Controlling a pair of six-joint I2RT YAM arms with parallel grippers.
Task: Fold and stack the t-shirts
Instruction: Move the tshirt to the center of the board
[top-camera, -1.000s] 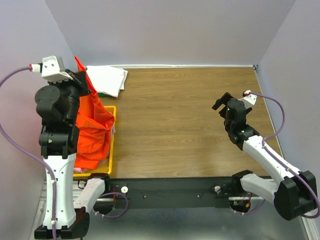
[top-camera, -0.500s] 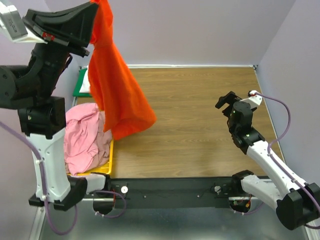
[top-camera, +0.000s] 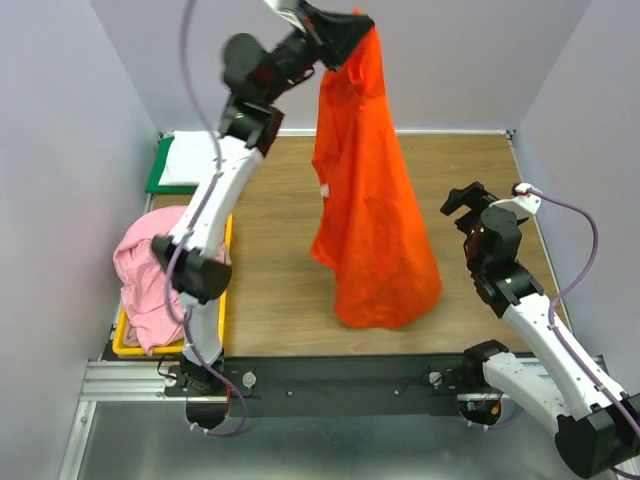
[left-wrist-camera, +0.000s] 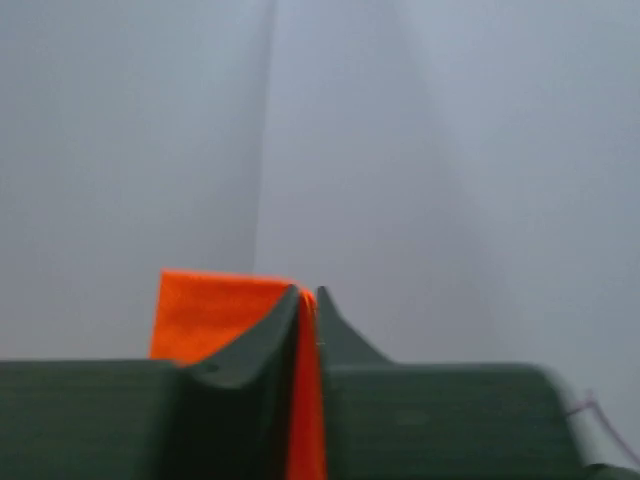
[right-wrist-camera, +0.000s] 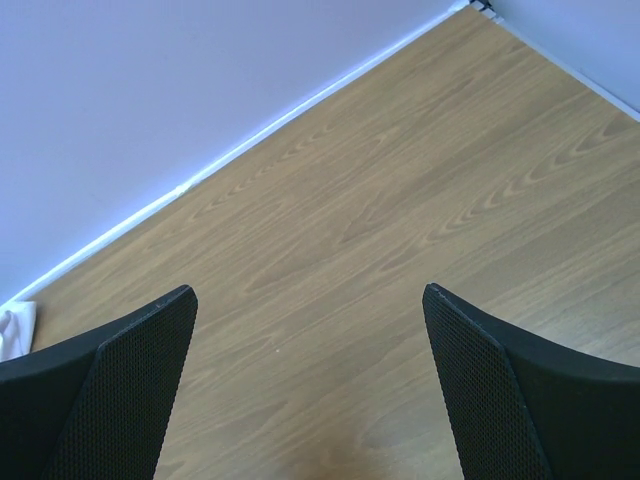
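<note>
swung from the 9 o'clock side up to high over the 12 o'clock part of the table (top-camera: 280, 200) since half a second ago: left gripper (top-camera: 348, 28), and with it the orange t-shirt (top-camera: 375, 220). pinches a fold of this cloth between jaws closed on it, shown in the left wrist view as a thin orange strip (left-wrist-camera: 215, 310) between the two dark fingers (left-wrist-camera: 240, 350) of the left gripper (left-wrist-camera: 308, 295). hangs down long and loose from that pinch, with the lower hem toward 6 o'clock over the middle of the table; cannot tell if it is touching the wood or just above. at 3 o'clock, well apart from the hanging cloth, right gripper (top-camera: 468, 198) with jaws spread wide and nothing between them, only bare wood under the right gripper (right-wrist-camera: 308, 292) in its own view. at 8 o'clock, pink t-shirt (top-camera: 150, 265) heaped in the yellow bin (top-camera: 170, 349) and spilling over its rim. at 10 o'clock, white t-shirt (top-camera: 195, 158) lying folded on the green board (top-camera: 158, 178).
</note>
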